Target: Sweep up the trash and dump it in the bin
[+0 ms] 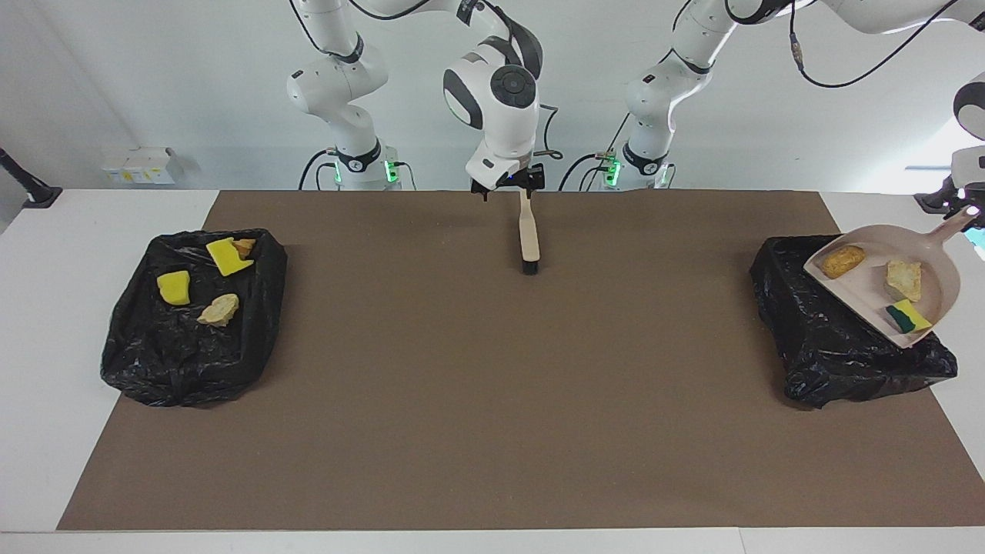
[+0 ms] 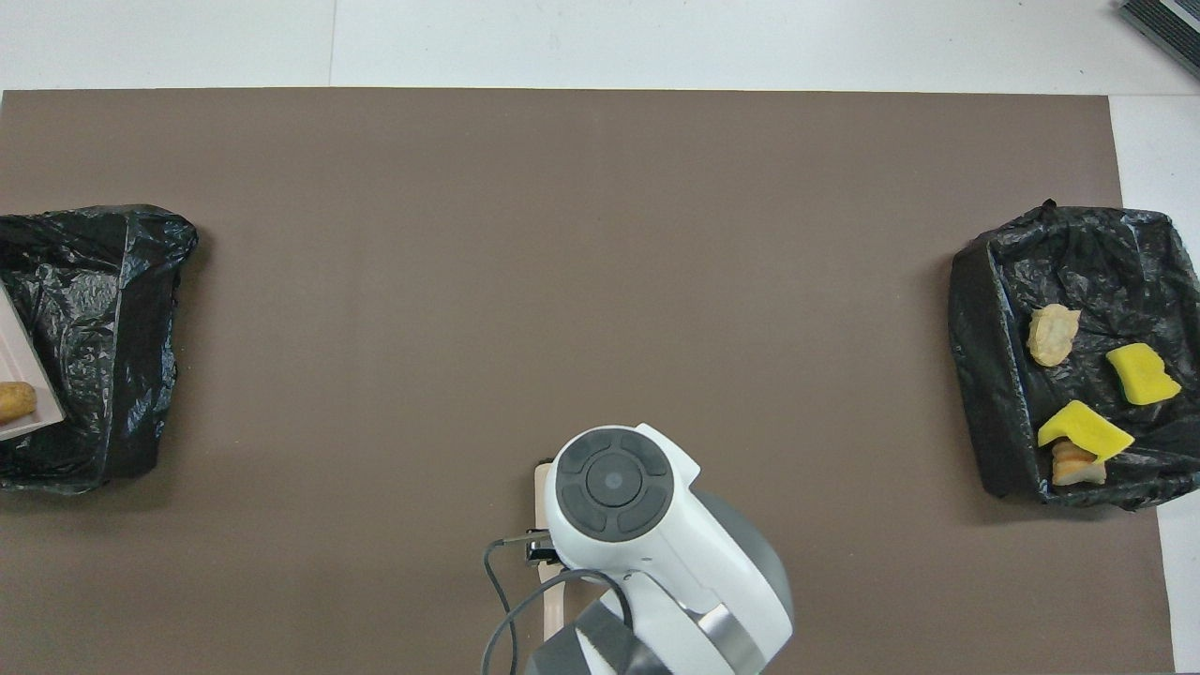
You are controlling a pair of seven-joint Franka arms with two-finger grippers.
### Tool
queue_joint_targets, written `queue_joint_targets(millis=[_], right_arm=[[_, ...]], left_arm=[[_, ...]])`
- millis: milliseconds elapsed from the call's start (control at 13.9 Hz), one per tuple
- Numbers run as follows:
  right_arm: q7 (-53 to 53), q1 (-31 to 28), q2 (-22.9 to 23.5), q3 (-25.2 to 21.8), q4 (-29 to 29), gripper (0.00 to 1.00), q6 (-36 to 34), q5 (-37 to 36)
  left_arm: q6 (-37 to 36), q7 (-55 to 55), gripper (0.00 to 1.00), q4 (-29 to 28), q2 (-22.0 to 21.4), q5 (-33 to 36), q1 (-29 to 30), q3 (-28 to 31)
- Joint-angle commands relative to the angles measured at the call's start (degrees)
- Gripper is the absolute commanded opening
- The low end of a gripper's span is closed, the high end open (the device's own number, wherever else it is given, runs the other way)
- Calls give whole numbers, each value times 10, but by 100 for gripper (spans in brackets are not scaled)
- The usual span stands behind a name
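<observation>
The left gripper (image 1: 954, 206) holds the dustpan (image 1: 862, 296) by its handle, fingers clamped on it, tilted over the black-lined bin (image 1: 816, 338) at the left arm's end of the surface. Three scraps (image 1: 902, 279) lie in the pan. Four more scraps (image 1: 174, 287) rest in the other bin (image 1: 154, 362). The right gripper (image 1: 508, 185) hangs over the brush (image 1: 529, 235) handle, fingers apart, the brush lying on the brown mat (image 1: 462, 385).

Left gripper (image 1: 954, 201) cut by the facing view's edge; its grip on the dustpan (image 1: 869, 296) handle can't be read. Overhead view: dustpan mostly out of frame, brush (image 2: 542, 487) largely hidden under the right arm's wrist.
</observation>
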Motion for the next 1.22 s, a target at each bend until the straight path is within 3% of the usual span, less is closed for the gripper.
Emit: queue_joint_targets(millis=[0,504,719,935,1151], right_arm=[[-73,-52,1,5,54,100,-51,-29],[-280,-196,-9,-1,135,100,-119,-81],[-377,-259,-16,-2,152,100,-122,-112],[-427,-314,-20,-2,176,100,-122,-135],[-437,-350,-20,-5,183,100,-121,-154]], left_arm=[[-17,6,0,21,10,67,-43,3],[-14,12,0,22,-5,171,-77,3],[-18,19,0,30,-24,178,-89,2],[-17,42,0,42,-48,154,-90,-6],[-11,35,0,43,-63,65,-92,-10]])
